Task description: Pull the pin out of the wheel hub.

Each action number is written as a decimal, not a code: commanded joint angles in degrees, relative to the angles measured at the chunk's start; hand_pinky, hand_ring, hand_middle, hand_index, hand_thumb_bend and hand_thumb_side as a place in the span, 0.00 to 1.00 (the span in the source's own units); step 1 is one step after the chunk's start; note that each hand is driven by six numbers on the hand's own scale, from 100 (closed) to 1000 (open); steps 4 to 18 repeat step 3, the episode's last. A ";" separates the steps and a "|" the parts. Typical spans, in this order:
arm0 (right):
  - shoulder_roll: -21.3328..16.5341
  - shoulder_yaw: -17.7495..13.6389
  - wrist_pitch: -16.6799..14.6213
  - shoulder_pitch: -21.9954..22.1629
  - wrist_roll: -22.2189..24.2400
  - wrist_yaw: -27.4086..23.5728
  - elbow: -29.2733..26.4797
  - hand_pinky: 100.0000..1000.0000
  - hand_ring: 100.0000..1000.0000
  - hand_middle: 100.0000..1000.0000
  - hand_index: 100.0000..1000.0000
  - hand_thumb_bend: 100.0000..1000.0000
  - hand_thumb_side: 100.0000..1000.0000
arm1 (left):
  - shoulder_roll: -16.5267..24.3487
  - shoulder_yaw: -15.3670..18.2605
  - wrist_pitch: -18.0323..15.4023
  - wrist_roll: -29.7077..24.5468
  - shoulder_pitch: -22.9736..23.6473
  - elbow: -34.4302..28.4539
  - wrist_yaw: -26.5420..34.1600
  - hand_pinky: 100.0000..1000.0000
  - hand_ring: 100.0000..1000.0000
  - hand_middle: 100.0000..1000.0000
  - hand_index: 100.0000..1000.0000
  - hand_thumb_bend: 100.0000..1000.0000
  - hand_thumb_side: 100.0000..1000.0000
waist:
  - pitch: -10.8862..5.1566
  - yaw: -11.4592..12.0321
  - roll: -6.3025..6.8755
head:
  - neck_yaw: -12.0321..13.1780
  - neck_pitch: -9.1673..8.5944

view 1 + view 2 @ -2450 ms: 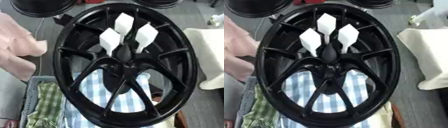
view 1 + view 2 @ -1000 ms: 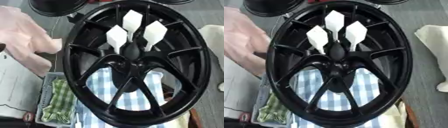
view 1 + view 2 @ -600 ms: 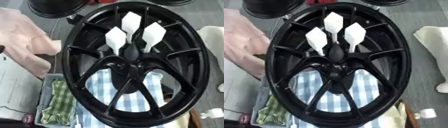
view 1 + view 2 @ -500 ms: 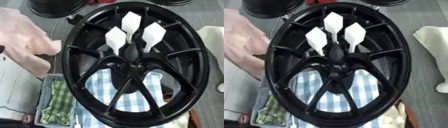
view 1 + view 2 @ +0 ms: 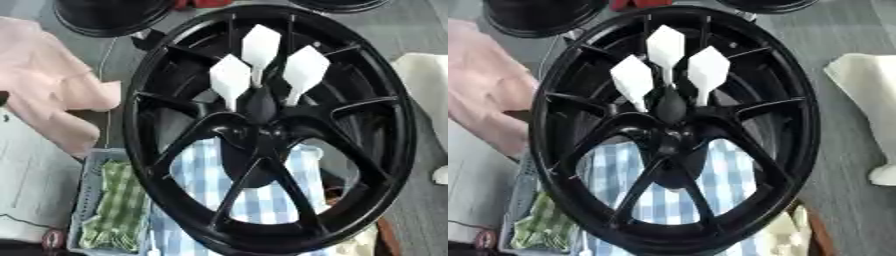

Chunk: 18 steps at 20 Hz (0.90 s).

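- Across the middle of both views stood a black wheel hub (image 5: 262,125), its rim filling most of the picture and its spokes running out from a dark centre.
- At that centre sat three separate pins with white heads on white stems, standing around a dark, drop-shaped centre piece; they were still seated in the hub.
- Behind the lower spokes lay a blue-and-white checked cloth (image 5: 262,200).
- To the left of the hub, low down, a pale basket (image 5: 87,200) held a green checked cloth (image 5: 114,210).
- Further left and higher lay a pink cloth (image 5: 52,95).
- On the right edge there was a cream-coloured cloth (image 5: 868,90), well apart from the hub.
- Along the top edge, parts of other black wheels (image 5: 109,17) showed.
- Neither robot hand appeared in either view, so nothing could be said of how the fingers were held.
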 commanded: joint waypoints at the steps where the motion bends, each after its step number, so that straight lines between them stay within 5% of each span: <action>1: -2.59 2.43 -2.81 -2.05 -2.96 -3.01 -1.05 0.76 0.73 0.62 0.72 0.00 0.34 | 2.43 -0.01 -0.47 0.86 -0.95 -1.16 0.20 0.85 0.67 0.63 0.77 0.05 0.72 | -1.43 0.16 -0.16 | -0.17 -0.55; 3: -2.68 4.35 -4.63 -3.89 -4.78 -4.83 -1.05 0.76 0.72 0.61 0.71 0.00 0.36 | 3.11 -0.10 -0.74 1.52 -1.68 -1.16 0.35 0.85 0.67 0.64 0.77 0.05 0.71 | -1.52 0.34 -0.13 | -0.04 -0.61; 18: -2.68 4.35 -4.63 -3.89 -4.78 -4.83 -1.05 0.76 0.72 0.61 0.71 0.00 0.36 | 3.11 -0.10 -0.74 1.52 -1.68 -1.16 0.35 0.85 0.67 0.64 0.77 0.05 0.71 | -1.52 0.34 -0.13 | -0.04 -0.61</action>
